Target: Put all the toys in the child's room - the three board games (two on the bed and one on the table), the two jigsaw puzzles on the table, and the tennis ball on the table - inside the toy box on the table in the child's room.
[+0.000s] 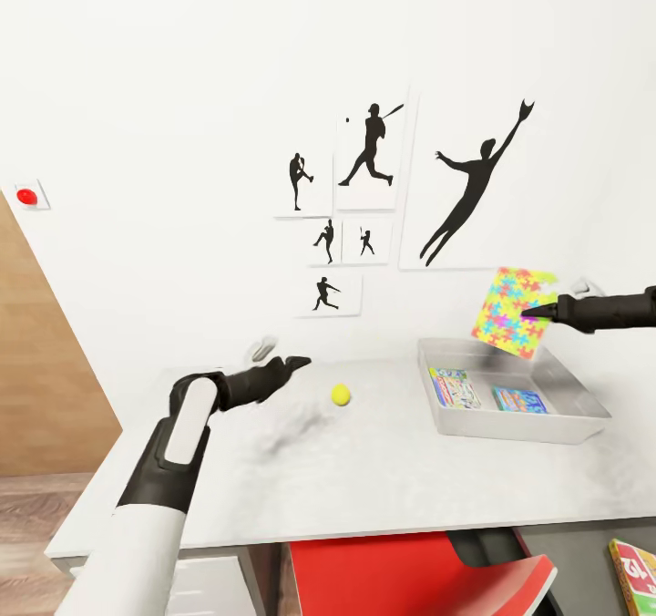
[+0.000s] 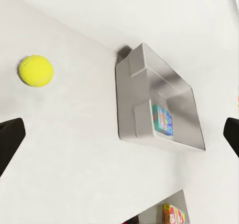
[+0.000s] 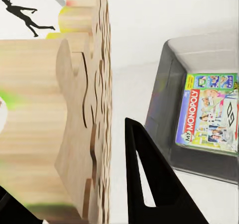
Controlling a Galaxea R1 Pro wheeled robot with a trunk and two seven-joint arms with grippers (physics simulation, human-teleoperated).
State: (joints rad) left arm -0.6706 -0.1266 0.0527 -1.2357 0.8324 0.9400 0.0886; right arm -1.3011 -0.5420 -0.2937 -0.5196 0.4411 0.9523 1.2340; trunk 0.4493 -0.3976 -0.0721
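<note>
You are holding a jigsaw puzzle up in the air with your right gripper, and its jaws are pinching the sheet by one edge. In the right wrist view the wooden back of the puzzle sits flat against one dark finger, so the grip looks thin and near the rim. That is the first thing that could go wrong: if you swing fast or tip the sheet, it might slip out and land on the tabletop and not in the toy box. The sheet hangs tilted over the back edge of the box, close to the wall, so if you let go too soon it may catch on the sloping side and lean there or slide out. Two board games already lie flat inside the box, so there is less bare floor for the puzzle to drop onto. Your left gripper hovers over the tabletop with its jaws spread wide and nothing in them. The tennis ball sits on the tabletop just ahead of those jaws and a bit to one side, not between them. It is round, so a bump from a finger could send it rolling off the tabletop. Another game box lies low down, off the tabletop.
</note>
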